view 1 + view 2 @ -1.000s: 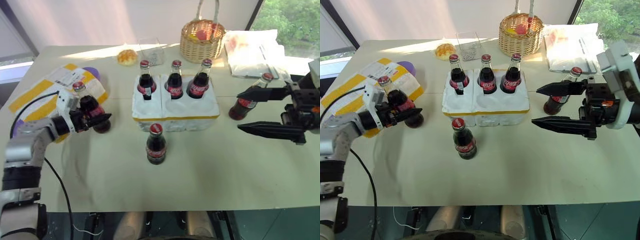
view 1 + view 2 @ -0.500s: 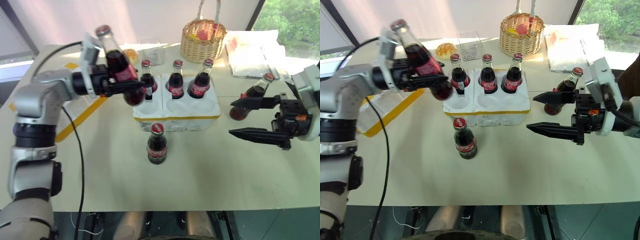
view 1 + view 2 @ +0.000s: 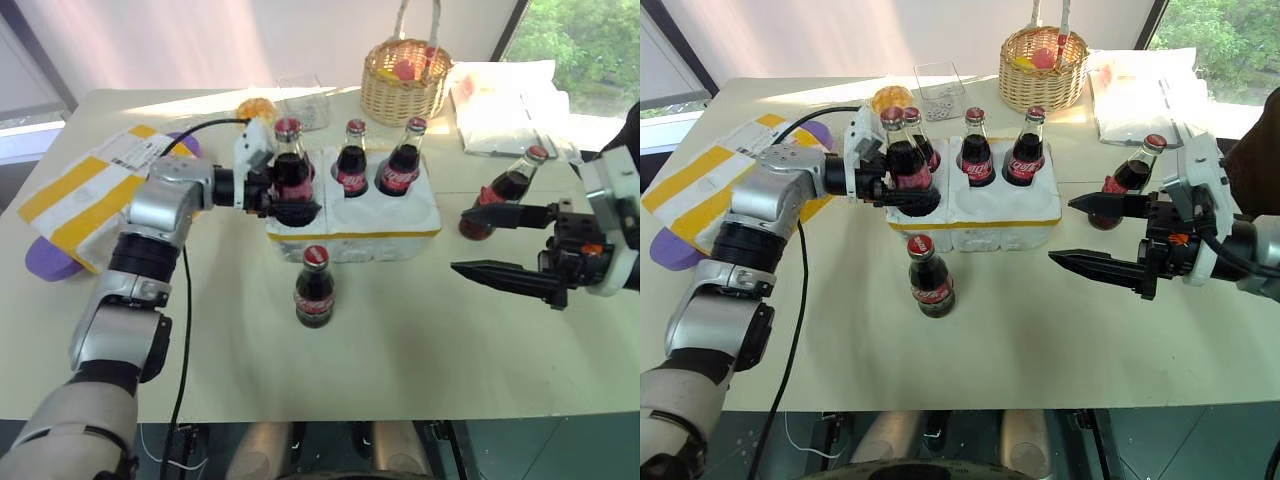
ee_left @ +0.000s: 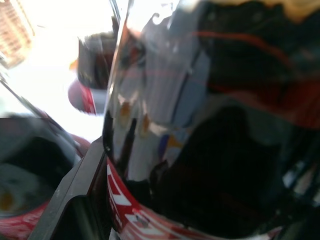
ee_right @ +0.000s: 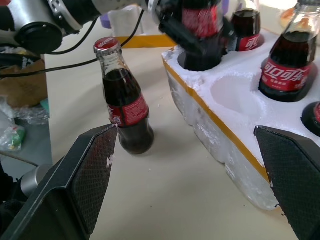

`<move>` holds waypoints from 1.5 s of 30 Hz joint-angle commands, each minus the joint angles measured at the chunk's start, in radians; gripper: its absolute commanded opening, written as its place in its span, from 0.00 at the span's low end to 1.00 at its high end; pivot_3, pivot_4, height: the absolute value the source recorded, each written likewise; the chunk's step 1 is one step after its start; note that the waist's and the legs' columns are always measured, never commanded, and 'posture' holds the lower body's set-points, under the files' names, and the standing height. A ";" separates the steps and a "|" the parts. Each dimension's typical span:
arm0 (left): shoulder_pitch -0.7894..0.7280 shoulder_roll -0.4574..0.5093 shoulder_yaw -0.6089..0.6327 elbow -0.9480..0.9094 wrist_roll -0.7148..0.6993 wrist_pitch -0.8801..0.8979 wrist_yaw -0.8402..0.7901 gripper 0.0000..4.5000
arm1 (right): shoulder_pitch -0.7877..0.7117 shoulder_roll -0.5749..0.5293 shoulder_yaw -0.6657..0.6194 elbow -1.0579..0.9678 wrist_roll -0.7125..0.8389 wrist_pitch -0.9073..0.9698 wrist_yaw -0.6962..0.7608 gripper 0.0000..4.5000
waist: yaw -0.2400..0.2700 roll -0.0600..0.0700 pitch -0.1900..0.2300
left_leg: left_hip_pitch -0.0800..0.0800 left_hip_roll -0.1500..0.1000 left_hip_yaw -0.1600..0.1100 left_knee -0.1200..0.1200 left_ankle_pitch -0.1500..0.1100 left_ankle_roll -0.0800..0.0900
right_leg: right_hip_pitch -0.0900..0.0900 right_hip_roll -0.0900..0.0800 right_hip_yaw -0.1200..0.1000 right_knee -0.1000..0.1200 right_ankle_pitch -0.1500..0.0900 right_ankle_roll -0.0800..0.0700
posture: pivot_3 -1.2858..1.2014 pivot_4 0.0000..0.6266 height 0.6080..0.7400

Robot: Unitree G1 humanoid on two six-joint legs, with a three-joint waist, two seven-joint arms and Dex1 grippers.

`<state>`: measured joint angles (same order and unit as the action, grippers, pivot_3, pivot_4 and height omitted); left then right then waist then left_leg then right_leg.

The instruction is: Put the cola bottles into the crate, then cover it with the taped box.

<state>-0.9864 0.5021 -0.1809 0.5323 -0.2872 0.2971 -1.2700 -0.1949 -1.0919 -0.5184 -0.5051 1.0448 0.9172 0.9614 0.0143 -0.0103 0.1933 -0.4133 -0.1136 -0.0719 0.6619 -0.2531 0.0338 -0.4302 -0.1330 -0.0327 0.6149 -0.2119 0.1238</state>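
Observation:
My left gripper point(image 3: 297, 203) is shut on a cola bottle point(image 3: 290, 168) and holds it upright, with its base at the mouth of the front left hole of the white foam crate point(image 3: 352, 225). Three more cola bottles stand in the crate's back row, such as the middle one point(image 3: 351, 165). Another cola bottle point(image 3: 313, 288) stands on the table just in front of the crate, and one point(image 3: 508, 187) stands to its right. My right gripper point(image 3: 478, 243) hangs open in front of that right bottle, holding nothing. The taped box point(image 3: 85, 195) lies at the far left.
A wicker basket point(image 3: 403, 82) stands behind the crate, with a clear plastic tub point(image 3: 305, 100) and an orange bun point(image 3: 252, 108) to its left. A white plastic bag point(image 3: 510, 100) lies at the back right. A purple disc point(image 3: 48, 262) pokes out under the taped box.
My left arm lifted the bottle from beside the taped box, swung it right and lowered it onto the crate's front left hole. The right gripper sank a little and stayed open.

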 commanded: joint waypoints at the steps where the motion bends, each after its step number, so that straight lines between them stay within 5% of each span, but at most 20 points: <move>1: -0.012 -0.006 0.014 0.005 0.031 -0.074 0.000 0.75 | -0.008 0.007 -0.017 -0.013 0.007 -0.019 -0.018 1.00 | 0.000 0.000 0.000 | 0.000 0.000 0.000 0.001 0.000 0.000 | 0.000 0.000 0.000 0.000 0.000 0.000 | 0.52 0.24 1.00; 4: 0.001 -0.026 0.023 0.015 0.039 -0.079 0.019 0.99 | -0.027 0.009 0.016 -0.003 -0.011 -0.031 -0.028 1.00 | 0.000 0.000 0.000 | 0.000 0.000 0.000 0.002 0.000 0.000 | 0.001 0.000 0.000 0.000 0.001 0.001 | 0.52 0.24 1.00; 10: 0.060 0.025 0.080 -0.049 0.024 -0.062 0.035 0.99 | -0.084 0.009 0.101 0.016 -0.060 -0.068 -0.027 1.00 | -0.003 0.000 0.000 | 0.000 0.000 0.000 0.002 0.000 0.001 | 0.001 0.000 0.000 0.000 0.001 0.001 | 0.52 0.24 1.00; 21: 0.336 0.479 0.426 -0.669 -0.435 0.509 -0.124 0.99 | -0.178 0.090 0.330 0.045 -0.144 -0.160 0.068 1.00 | -0.006 0.001 0.000 | 0.000 0.000 0.000 0.002 -0.001 0.002 | 0.000 0.001 0.000 0.000 0.001 0.001 | 0.52 0.24 1.00; 25: 0.559 0.591 0.492 -0.860 -0.468 0.527 -0.154 0.99 | -0.174 0.160 0.466 0.051 -0.238 -0.241 0.125 1.00 | 0.000 0.002 0.000 | 0.000 0.000 0.000 0.002 -0.001 0.001 | 0.000 0.001 0.000 0.001 0.001 0.001 | 0.52 0.24 1.00; 30: 0.696 0.610 0.503 -0.931 -0.434 0.465 -0.120 0.99 | -0.229 0.282 0.620 0.143 -0.349 -0.314 0.164 1.00 | -0.002 0.001 0.000 | 0.004 0.001 -0.001 0.002 -0.001 -0.001 | 0.004 0.002 0.001 -0.001 -0.001 -0.003 | 0.52 0.24 1.00; 37: 0.706 0.608 0.489 -0.969 -0.454 0.459 -0.063 0.99 | -0.303 0.408 0.751 0.244 -0.465 -0.382 0.208 1.00 | -0.003 0.001 0.000 | 0.004 0.001 -0.002 0.000 0.000 -0.001 | 0.001 0.005 0.001 0.000 0.001 -0.001 | 0.52 0.24 1.00; 45: 0.711 0.618 0.500 -0.966 -0.476 0.460 -0.040 0.99 | -0.330 0.508 0.793 0.297 -0.530 -0.397 0.201 1.00 | -0.003 0.001 0.000 | 0.004 0.002 -0.002 0.000 0.000 -0.002 | 0.001 0.006 0.001 0.000 0.001 -0.001 | 0.52 0.24 1.00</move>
<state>-0.2763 1.1011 0.2907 -0.4164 -0.7509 0.7697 -1.3099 -0.5028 -0.5965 0.2706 -0.2055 0.5237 0.5379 1.1642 0.0114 -0.0089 0.1935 -0.4095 -0.1118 -0.0738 0.6615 -0.2533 0.0317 -0.4298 -0.1267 -0.0317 0.6152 -0.2109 0.1228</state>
